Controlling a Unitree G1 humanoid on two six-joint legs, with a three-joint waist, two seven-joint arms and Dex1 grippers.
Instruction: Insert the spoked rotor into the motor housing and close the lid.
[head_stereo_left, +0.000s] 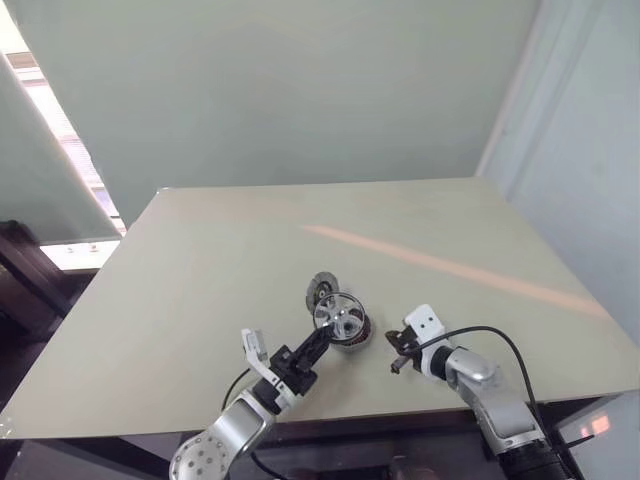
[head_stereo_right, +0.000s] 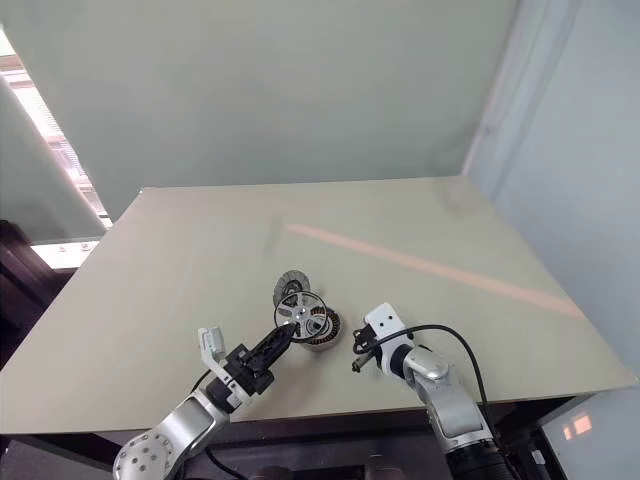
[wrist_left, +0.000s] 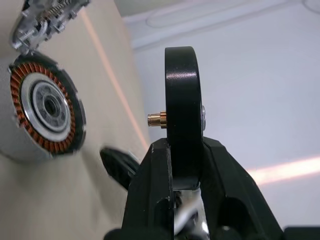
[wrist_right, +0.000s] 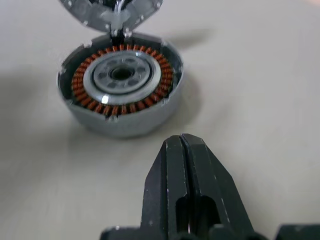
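Note:
My left gripper (head_stereo_left: 318, 343) is shut on the spoked rotor (head_stereo_left: 338, 316), a shiny silver wheel held well above the table, over the motor housing. In the left wrist view the rotor (wrist_left: 183, 110) is edge-on, a dark rim with a small brass shaft, clamped between both fingers (wrist_left: 155, 190). The motor housing (wrist_right: 120, 82) sits open on the table, copper windings ringing a dark centre. The lid (head_stereo_left: 321, 290) stands tipped back at the housing's far rim. My right gripper (wrist_right: 186, 160) is shut and empty, a short way to the right of the housing.
The beige table (head_stereo_left: 200, 260) extends far beyond the parts, with a faint orange stripe (head_stereo_left: 450, 268) across its right half. Its near edge (head_stereo_left: 120, 425) runs just behind my wrists. A black cable (head_stereo_left: 490, 335) loops over my right wrist.

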